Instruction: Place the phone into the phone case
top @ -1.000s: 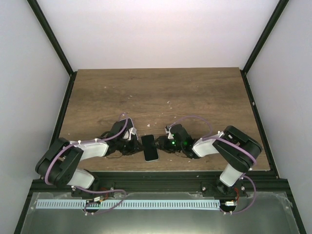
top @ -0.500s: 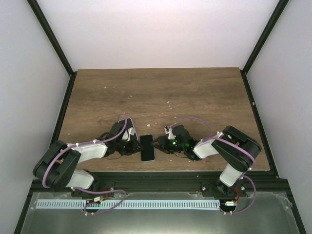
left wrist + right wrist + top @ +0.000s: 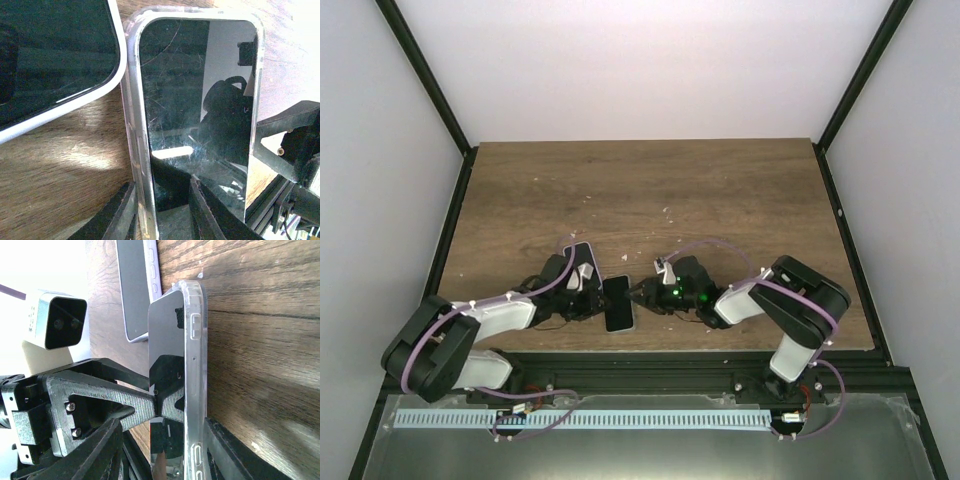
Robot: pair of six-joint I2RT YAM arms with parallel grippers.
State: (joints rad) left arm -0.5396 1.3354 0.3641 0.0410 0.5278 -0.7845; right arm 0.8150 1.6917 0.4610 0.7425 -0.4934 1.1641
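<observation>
The phone case (image 3: 618, 303) has a clear rim and a dark glossy face. It sits near the table's front edge between both grippers. The phone (image 3: 55, 55) has a dark screen and a pale rim. It lies flat on the wood beside the case's far end, and also shows in the right wrist view (image 3: 136, 287). In the top view the phone (image 3: 580, 256) is partly covered by the left wrist. My left gripper (image 3: 160, 200) is partly open, straddling the case's (image 3: 200, 100) long rim. My right gripper (image 3: 162, 440) is partly open around the case's edge.
The wooden table (image 3: 720, 200) stretches back behind the arms. Its front edge (image 3: 650, 350) lies just in front of the case. Black frame posts run along both sides (image 3: 455, 230). The left arm's wrist camera (image 3: 55, 322) hangs close above the phone.
The case and both grippers have shifted a little to the left. The right wrist has turned slightly.
</observation>
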